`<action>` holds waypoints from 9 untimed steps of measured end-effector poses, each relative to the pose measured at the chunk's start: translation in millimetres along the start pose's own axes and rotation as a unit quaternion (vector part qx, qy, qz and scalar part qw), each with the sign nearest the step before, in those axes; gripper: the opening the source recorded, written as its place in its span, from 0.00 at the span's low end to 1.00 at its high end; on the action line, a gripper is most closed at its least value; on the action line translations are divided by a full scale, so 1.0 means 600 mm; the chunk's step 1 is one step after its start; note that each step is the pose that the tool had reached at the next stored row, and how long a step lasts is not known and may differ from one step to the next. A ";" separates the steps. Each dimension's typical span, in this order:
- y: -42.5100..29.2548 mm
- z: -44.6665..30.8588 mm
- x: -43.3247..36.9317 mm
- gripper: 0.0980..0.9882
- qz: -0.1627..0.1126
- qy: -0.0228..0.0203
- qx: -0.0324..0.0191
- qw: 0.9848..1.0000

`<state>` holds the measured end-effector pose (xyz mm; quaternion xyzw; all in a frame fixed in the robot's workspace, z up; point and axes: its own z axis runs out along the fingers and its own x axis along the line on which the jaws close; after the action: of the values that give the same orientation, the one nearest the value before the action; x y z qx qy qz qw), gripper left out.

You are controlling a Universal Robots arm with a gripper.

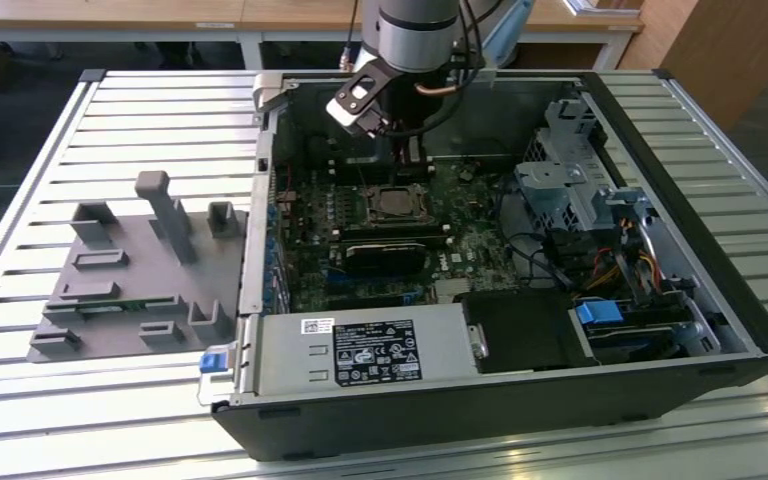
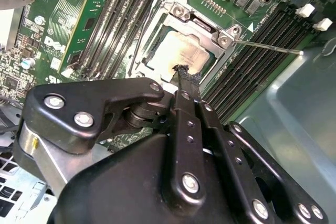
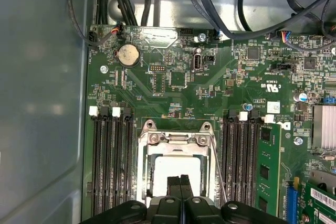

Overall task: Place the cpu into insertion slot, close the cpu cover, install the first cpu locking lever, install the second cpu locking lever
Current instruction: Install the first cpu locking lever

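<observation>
- Exterior view: black gripper [image 1: 407,165] hangs just above the square, silvery-rimmed insertion slot [image 1: 398,203].
- Second wrist view: jaws pressed together, tips at the flat silver-grey cpu [image 2: 170,51] seated there.
- First wrist view: thin silvery cpu cover [image 3: 176,151] frames it.

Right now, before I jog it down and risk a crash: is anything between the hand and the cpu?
Nothing visible does. The hand, fingers shut, sits right over the bare top of the cpu, inside the cut-out of the cpu cover. The thin locking lever lies off to one side.
</observation>
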<state>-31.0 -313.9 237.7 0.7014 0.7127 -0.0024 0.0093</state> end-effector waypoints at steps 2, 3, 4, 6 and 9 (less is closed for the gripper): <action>0.000 -0.001 0.000 0.02 0.000 0.000 0.000 1.000; 0.000 -0.001 0.000 0.02 0.000 -0.001 0.000 1.000; 0.000 -0.002 0.000 0.02 0.000 -0.001 0.000 1.000; 0.000 -0.003 0.000 0.02 0.000 -0.001 0.000 1.000; 0.000 -0.004 0.000 0.02 0.000 -0.002 0.000 1.000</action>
<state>-31.0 -313.9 240.3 0.7014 0.7127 -0.0036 0.0105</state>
